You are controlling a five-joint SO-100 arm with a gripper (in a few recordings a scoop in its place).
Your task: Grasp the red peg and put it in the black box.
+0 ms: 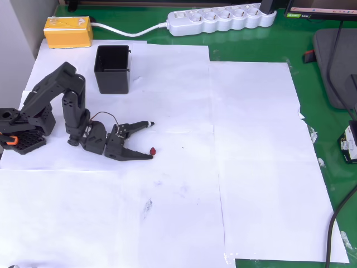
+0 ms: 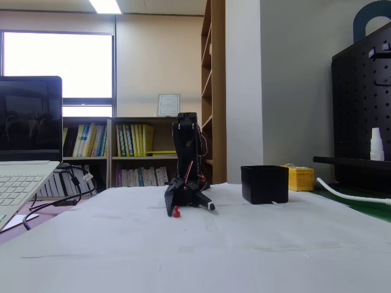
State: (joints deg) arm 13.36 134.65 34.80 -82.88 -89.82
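Black box (image 1: pixel 112 68) — nothing visible inside — peg (image 1: pixel 153 151) outside.

Your overhead view looks straight down from well above the counter (image 1: pixel 256 167), taking in the white paper sheets, the arm (image 1: pixel 67 117) at the picture's left and the black box (image 1: pixel 112 68) near the top. Your fixed view sits low at counter height, close to the paper's near edge, facing the arm (image 2: pixel 186 159) head-on. Both share the arm, the black box (image 2: pixel 264 184) and the yellow box (image 1: pixel 68 31).
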